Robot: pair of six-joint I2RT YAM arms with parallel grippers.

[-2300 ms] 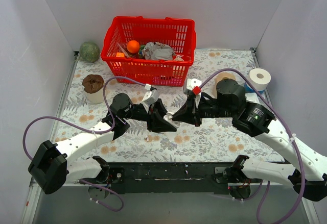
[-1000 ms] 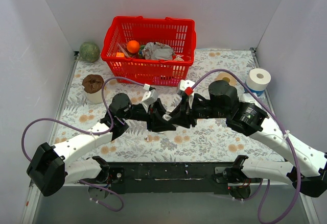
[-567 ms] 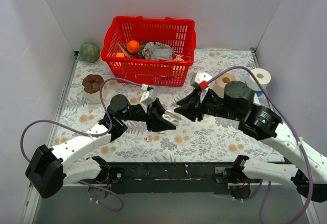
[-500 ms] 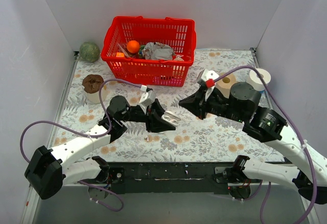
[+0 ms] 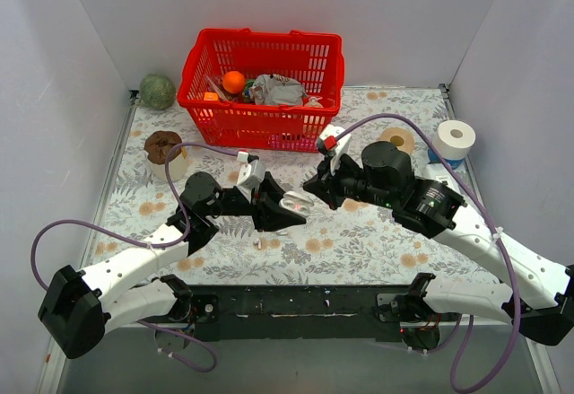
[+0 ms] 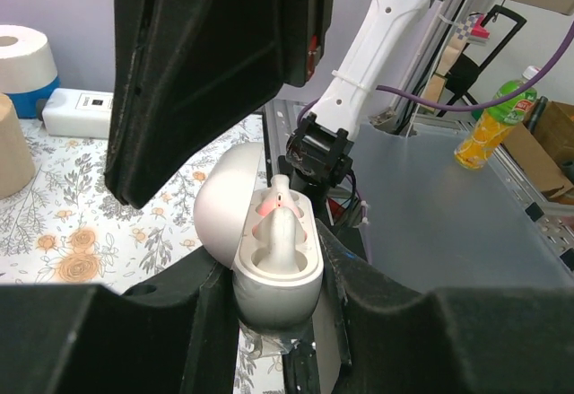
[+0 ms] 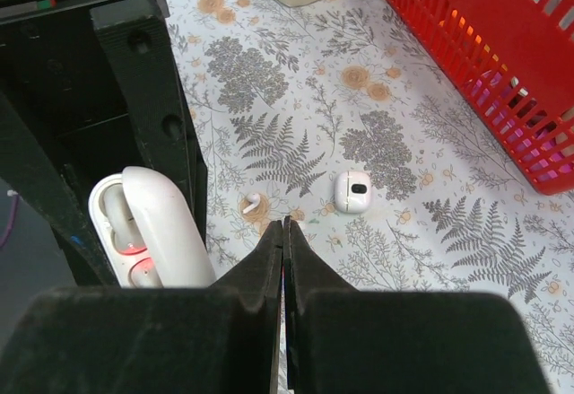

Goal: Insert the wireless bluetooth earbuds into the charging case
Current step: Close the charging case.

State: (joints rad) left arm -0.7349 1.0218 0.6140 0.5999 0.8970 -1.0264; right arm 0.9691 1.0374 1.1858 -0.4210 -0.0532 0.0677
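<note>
My left gripper is shut on the open white charging case and holds it above the table, lid tipped back. A red light glows in its wells; I cannot tell whether an earbud sits inside. The case also shows in the top view and the right wrist view. My right gripper is shut, nothing visible in it, hovering close to the right of the case. One tiny white earbud lies on the floral cloth below; it also shows in the top view.
A small closed white case lies on the cloth near the earbud. A red basket of odds stands at the back, a green ball and cup at left, a tape roll and paper roll at right.
My right gripper swung away to the right and back, then returned to just right of the case. My left gripper shifted slightly left, still holding the case.
</note>
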